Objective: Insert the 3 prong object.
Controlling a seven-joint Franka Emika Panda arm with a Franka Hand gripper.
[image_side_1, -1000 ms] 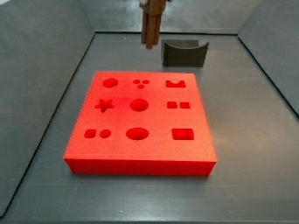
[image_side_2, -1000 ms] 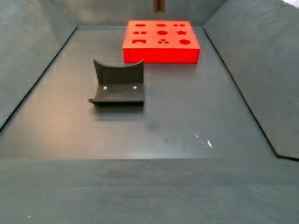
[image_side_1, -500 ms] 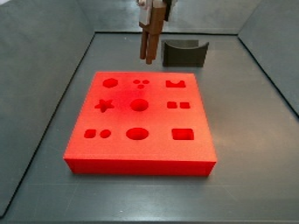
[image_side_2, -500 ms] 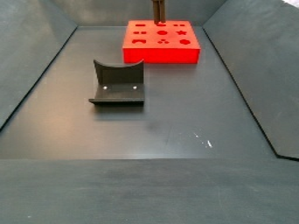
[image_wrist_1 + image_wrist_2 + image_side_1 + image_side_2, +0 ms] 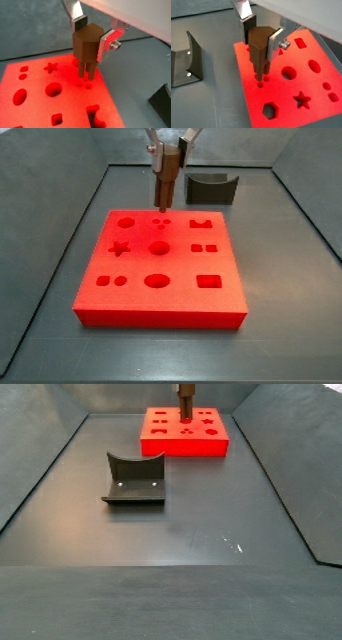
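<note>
My gripper (image 5: 89, 40) is shut on the 3 prong object (image 5: 85, 49), a brown wooden piece held upright with its thin prongs pointing down. It also shows in the wrist view (image 5: 261, 50). The prong tips (image 5: 85, 75) hang just above the red block (image 5: 40, 95), close over the small three-hole cluster (image 5: 85, 85). In a side view the gripper (image 5: 166, 158) holds the 3 prong object (image 5: 164, 178) above the block's far edge, near the three small holes (image 5: 162, 223). In the side view from the far end the piece (image 5: 186, 404) stands over the red block (image 5: 186, 439).
The red block (image 5: 160, 263) carries several cut-outs: round, star, square and double holes. A dark grey curved holder (image 5: 211, 188) stands behind the block, and shows nearer in the side view (image 5: 134, 479) and in a wrist view (image 5: 188, 60). Grey walls enclose the floor.
The gripper has come down with the 3 prong object and shifted slightly over the block's far edge, bringing the prongs close above the three small holes.
</note>
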